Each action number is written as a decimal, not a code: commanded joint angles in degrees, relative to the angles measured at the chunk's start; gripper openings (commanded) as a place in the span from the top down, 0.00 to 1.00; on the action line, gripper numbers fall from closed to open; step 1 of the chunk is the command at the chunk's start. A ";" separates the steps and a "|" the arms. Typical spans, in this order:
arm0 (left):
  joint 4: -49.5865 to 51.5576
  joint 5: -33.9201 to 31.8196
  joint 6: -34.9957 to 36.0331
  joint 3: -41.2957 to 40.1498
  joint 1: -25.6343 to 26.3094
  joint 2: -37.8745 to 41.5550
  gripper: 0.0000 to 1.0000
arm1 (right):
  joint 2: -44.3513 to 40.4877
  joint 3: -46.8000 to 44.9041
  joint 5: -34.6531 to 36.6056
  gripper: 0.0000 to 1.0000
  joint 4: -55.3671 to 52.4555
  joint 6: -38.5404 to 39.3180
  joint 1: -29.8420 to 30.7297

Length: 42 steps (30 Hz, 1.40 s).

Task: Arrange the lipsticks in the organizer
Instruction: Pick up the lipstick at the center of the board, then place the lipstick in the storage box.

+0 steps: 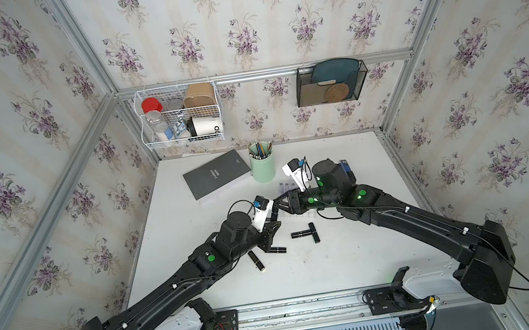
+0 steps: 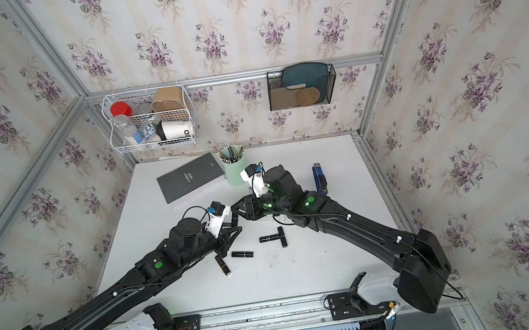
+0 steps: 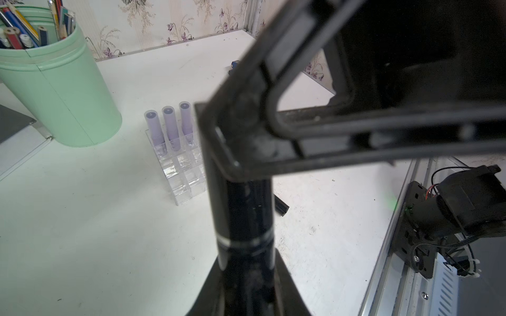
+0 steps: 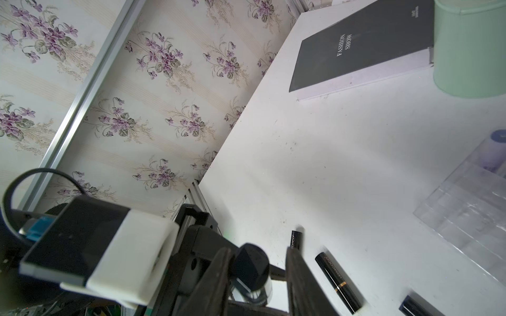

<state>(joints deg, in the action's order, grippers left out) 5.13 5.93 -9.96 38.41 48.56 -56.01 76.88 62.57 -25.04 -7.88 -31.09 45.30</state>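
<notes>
The left hand (image 3: 245, 284) clenches a black lipstick (image 3: 243, 208) upright over the worktop's (image 1: 338, 260) middle; the right hand (image 4: 257, 264) straddles its cap, apparently unclenched. Three lilac lipsticks (image 3: 169, 128) stand in the organizer's (image 3: 183, 177) far-edge row.

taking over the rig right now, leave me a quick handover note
Left claw: shut on a black lipstick, held up between the two arms.
Right claw: jaws on either side of that tube's far end, with a gap on one side, so it looks unclamped.
Organizer: three lilac lipsticks stand in one edge row. The cells in view beside them look empty.
Loose: four black lipsticks lie on the table, two by the left arm and two in a T.
Left to do: seat the held tube, then the four loose ones.
</notes>
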 commanded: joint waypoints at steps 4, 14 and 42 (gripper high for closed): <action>-2.77 -1.27 0.83 0.56 0.14 -0.70 1.00 | 0.90 -0.48 -0.39 0.68 1.44 -1.87 0.10; -5.61 -0.91 -0.06 1.11 0.25 -3.82 1.00 | -0.56 -7.67 2.63 0.70 12.40 -10.21 1.37; 2.89 -6.31 -8.22 -2.29 -6.70 8.35 0.35 | -4.75 -35.65 38.81 0.90 63.76 50.95 11.43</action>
<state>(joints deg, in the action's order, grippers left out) 8.91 -0.64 -18.06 36.18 42.02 -47.42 71.50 26.13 10.48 52.53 17.65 56.58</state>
